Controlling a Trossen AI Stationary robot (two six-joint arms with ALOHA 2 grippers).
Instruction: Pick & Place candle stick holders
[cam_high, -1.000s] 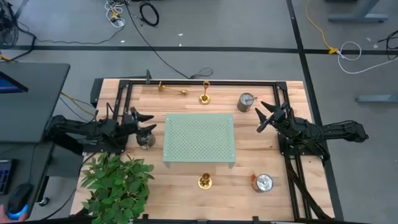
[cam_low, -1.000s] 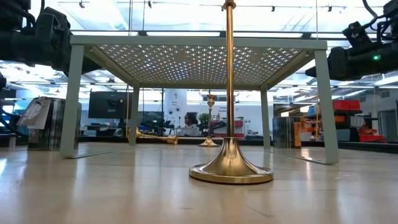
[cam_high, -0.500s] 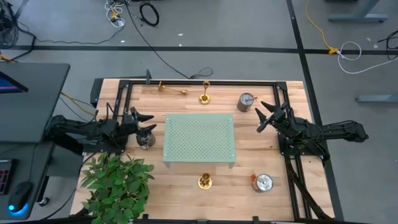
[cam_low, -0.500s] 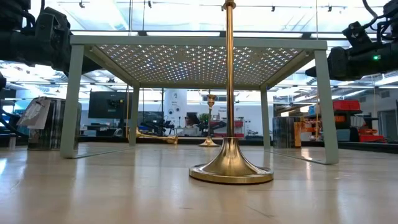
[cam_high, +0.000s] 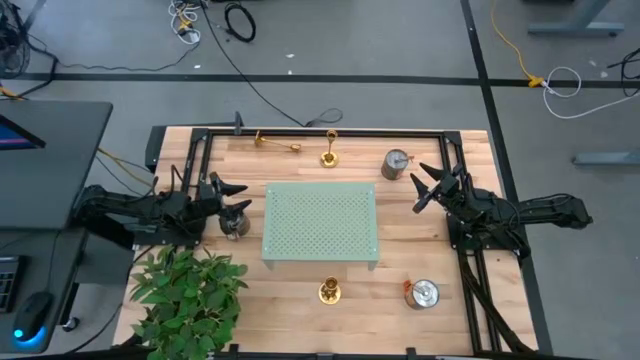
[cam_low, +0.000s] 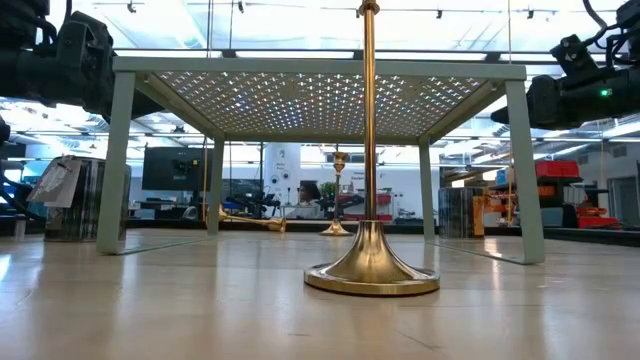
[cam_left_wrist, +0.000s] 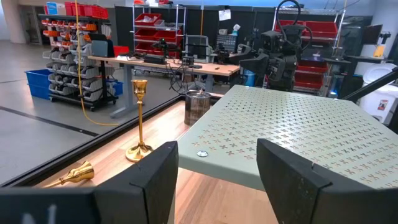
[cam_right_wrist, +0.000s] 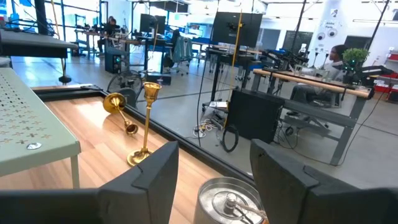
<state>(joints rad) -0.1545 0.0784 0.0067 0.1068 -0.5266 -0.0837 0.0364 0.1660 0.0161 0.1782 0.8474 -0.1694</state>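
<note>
Three gold candle stick holders are on the wooden table. One stands upright near the front edge (cam_high: 329, 291) (cam_low: 370, 200). One stands upright at the far edge (cam_high: 329, 150) (cam_left_wrist: 139, 118) (cam_right_wrist: 146, 124). One lies on its side at the far left (cam_high: 277, 142) (cam_left_wrist: 78, 174) (cam_right_wrist: 121, 112). My left gripper (cam_high: 235, 197) (cam_left_wrist: 217, 162) is open and empty, left of the green perforated stand (cam_high: 320, 225). My right gripper (cam_high: 428, 185) (cam_right_wrist: 214, 162) is open and empty, right of the stand.
The green stand sits on four legs at the table's middle. Metal tins stand at the far right (cam_high: 396, 164) (cam_right_wrist: 233, 202), near right (cam_high: 425, 293) and just under my left gripper (cam_high: 235, 222). A leafy plant (cam_high: 185, 295) fills the near left corner. A black frame (cam_high: 300, 131) borders the table.
</note>
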